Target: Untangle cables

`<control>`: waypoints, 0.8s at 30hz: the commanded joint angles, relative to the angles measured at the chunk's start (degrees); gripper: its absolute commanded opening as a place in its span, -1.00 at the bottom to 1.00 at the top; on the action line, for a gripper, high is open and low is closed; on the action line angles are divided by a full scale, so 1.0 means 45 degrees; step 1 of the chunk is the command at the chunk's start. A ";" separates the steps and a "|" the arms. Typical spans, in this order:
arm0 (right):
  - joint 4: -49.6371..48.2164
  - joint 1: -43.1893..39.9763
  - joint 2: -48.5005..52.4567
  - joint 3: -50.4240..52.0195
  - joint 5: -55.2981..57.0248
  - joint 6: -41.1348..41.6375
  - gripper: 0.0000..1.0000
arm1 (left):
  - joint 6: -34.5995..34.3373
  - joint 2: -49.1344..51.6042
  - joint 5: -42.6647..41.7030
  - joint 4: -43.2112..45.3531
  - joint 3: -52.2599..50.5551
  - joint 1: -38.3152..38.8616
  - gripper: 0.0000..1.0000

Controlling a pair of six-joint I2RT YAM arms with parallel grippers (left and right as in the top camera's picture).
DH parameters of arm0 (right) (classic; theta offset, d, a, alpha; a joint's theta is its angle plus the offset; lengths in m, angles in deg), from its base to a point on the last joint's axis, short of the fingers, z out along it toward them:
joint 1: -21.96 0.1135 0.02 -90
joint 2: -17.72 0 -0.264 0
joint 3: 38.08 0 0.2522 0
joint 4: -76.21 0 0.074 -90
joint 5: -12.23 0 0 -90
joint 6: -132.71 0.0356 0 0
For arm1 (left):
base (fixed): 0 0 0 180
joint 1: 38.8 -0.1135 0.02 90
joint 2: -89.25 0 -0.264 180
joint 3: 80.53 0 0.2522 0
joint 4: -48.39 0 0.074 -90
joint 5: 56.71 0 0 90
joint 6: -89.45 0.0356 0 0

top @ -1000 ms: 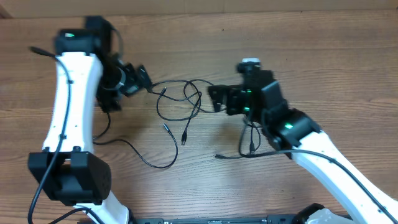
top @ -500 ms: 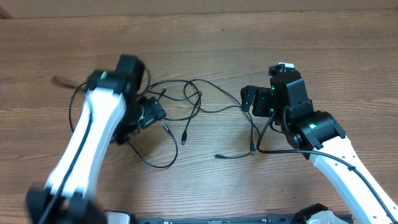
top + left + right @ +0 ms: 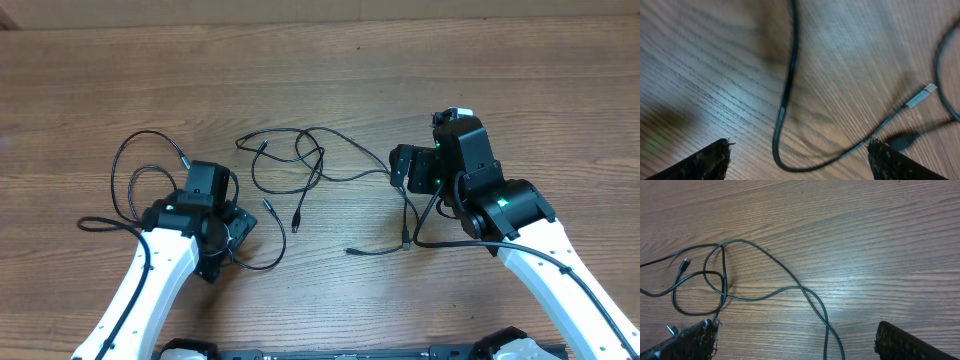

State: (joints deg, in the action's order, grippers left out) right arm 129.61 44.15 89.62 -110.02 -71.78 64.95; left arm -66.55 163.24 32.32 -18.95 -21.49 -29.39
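Note:
Thin black cables lie on the wooden table. A tangle of loops [image 3: 300, 165] sits in the middle, with one plug end [image 3: 297, 220] pointing toward the front and one toward the back. One separate cable [image 3: 135, 175] is looped at the left. My left gripper [image 3: 235, 235] hangs low at the front left and is open; a cable bend [image 3: 782, 120] lies on the table between its fingertips [image 3: 715, 160], and a silver plug [image 3: 922, 95] lies to the right. My right gripper [image 3: 398, 168] is open just right of the tangle, with two crossing strands [image 3: 812, 300] running between its fingers [image 3: 910, 342].
Another strand [image 3: 405, 215] runs from the right gripper toward the front and ends in a plug [image 3: 350, 251]. A cable arc [image 3: 255, 265] curves by the left gripper. The table's far edge [image 3: 320, 20] is at the top.
My left arm has swung from the upper left down to the front left, and a looped cable now lies apart at the left. The right arm drew back to the right, then held still.

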 commanded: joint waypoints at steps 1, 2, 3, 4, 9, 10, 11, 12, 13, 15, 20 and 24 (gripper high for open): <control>-0.0058 -0.0024 -0.0019 -0.0068 0.0092 -0.0049 1.00 | -0.1710 0.0500 0.0321 0.0476 -0.0767 0.0083 0.71; -0.0063 -0.0024 -0.0019 -0.0068 0.0092 -0.0049 1.00 | -0.1904 0.0646 0.0311 0.0675 -0.0918 0.0083 0.66; -0.0063 -0.0024 -0.0019 -0.0068 0.0087 -0.0049 1.00 | -0.2127 0.0840 0.0311 0.0942 -0.1098 0.0083 0.53; -0.0063 -0.0024 -0.0019 -0.0068 0.0087 -0.0049 1.00 | -0.2225 0.1001 0.0306 0.1180 -0.1248 0.0083 0.39; -0.0063 -0.0024 -0.0019 -0.0068 0.0092 -0.0049 1.00 | -0.2234 0.1554 0.0729 0.1846 -0.1477 -0.0019 -0.91; -0.0063 -0.0024 -0.0019 -0.0068 0.0092 -0.0049 1.00 | -0.2181 0.1515 0.1064 0.1880 -0.1394 -0.0136 -0.91; -0.0063 -0.0024 -0.0019 -0.0068 0.0092 -0.0049 1.00 | -0.2016 0.1477 0.1384 0.1865 -0.1214 -0.0340 -0.91; -0.0063 -0.0024 -0.0019 -0.0068 0.0092 -0.0049 1.00 | -0.1433 0.1433 0.1763 0.1870 -0.0831 -0.0733 -0.92; -0.0063 -0.0024 -0.0019 -0.0068 0.0092 -0.0049 1.00 | -0.0923 0.1428 0.2001 0.1875 -0.0486 -0.1039 -0.92; -0.0063 -0.0024 -0.0019 -0.0068 0.0092 -0.0049 1.00 | 0.0248 0.1428 0.2453 0.1962 0.0253 -0.1710 -0.92; -0.0063 -0.0024 -0.0019 -0.0068 0.0092 -0.0049 1.00 | 0.2837 0.1486 0.2710 0.3123 0.2045 -0.3997 -0.92; -0.0063 -0.0024 -0.0019 -0.0068 0.0092 -0.0049 1.00 | 0.3502 0.1739 0.2550 0.4512 0.2463 -0.5586 -0.92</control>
State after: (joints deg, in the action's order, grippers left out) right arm 129.63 44.15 89.62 -110.02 -71.80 64.93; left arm -57.26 169.95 41.89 -0.68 -11.68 -50.46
